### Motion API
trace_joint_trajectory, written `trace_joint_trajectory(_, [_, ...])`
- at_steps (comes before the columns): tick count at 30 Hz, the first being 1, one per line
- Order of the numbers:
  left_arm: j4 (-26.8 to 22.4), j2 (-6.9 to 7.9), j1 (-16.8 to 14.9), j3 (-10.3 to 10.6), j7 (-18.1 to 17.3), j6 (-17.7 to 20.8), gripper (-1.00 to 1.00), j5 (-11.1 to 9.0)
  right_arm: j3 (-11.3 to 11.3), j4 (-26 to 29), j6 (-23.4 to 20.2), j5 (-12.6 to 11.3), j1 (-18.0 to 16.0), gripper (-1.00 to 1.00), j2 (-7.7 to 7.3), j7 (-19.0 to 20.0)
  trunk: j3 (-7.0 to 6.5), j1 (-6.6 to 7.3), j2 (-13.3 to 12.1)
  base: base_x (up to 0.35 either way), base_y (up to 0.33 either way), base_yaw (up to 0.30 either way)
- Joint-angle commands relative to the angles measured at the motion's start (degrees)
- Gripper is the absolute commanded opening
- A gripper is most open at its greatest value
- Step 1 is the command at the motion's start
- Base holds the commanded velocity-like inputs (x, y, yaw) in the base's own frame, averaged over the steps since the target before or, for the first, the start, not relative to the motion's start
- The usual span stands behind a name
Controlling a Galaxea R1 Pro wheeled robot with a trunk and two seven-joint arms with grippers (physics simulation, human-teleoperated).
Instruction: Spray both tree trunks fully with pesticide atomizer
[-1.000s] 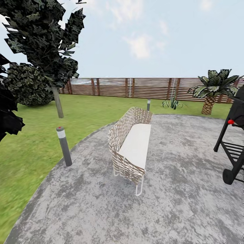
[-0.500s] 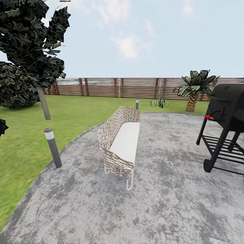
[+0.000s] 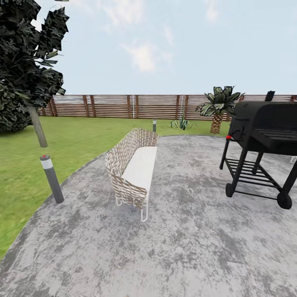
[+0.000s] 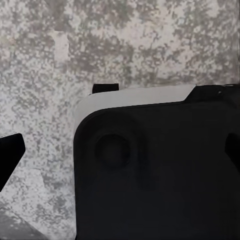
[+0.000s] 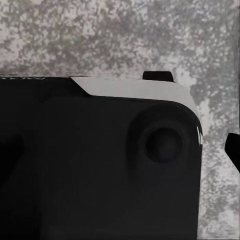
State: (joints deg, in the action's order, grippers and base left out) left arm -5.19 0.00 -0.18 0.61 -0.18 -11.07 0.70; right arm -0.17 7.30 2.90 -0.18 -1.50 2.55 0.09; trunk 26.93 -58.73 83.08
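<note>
Robot body, as seen from the wrist cameras.

1. Left wrist view: a large matt black housing [image 4: 165, 180] with a rounded corner is showing. A pale grey-white rim [image 4: 135, 95] is running along its edge and curving round the corner. A round raised boss [image 4: 112, 150], also black, is sitting near that corner. A small black tab [image 4: 105, 88] is projecting just past the rim.

2. Right wrist view: a matching black casing [image 5: 80, 165] is showing, with a pale bevelled strip [image 5: 135, 87], a round black knob [image 5: 163, 145], tiny white marks [image 5: 199, 135] at the edge, and a short black lug [image 5: 159, 75] protruding beyond the strip.
</note>
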Motion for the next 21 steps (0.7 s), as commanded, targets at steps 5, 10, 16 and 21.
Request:
trace_joint_trajectory(5, [0.0, 0.0, 0.0, 0.0, 0.0, -0.04, 1.0, 0.0, 0.0, 0.0, 0.0, 0.0, 0.0, 1.0, 0.0, 0.0, 0.0, 0.0, 0.0, -0.316, -0.087, -0.267])
trace_joint_trajectory(10, [0.0, 0.0, 0.0, 0.0, 0.0, -0.08, 1.0, 0.0, 0.0, 0.0, 0.0, 0.0, 0.0, 1.0, 0.0, 0.01, 0.0, 0.0, 0.0, -0.328, -0.014, -0.268])
trace_joint_trajectory(16, [0.0, 0.01, 0.0, 0.0, 0.0, -0.09, 1.0, 0.0, 0.0, 0.0, 0.0, 0.0, 0.0, 1.0, 0.0, 0.0, 0.0, 0.0, 0.0, -0.334, -0.002, -0.268])
trace_joint_trajectory(21, [0.0, 0.0, 0.0, 0.0, 0.0, -0.09, 1.0, 0.0, 0.0, 0.0, 0.0, 0.0, 0.0, 1.0, 0.0, 0.0, 0.0, 0.0, 0.0, -0.335, 0.0, -0.268])
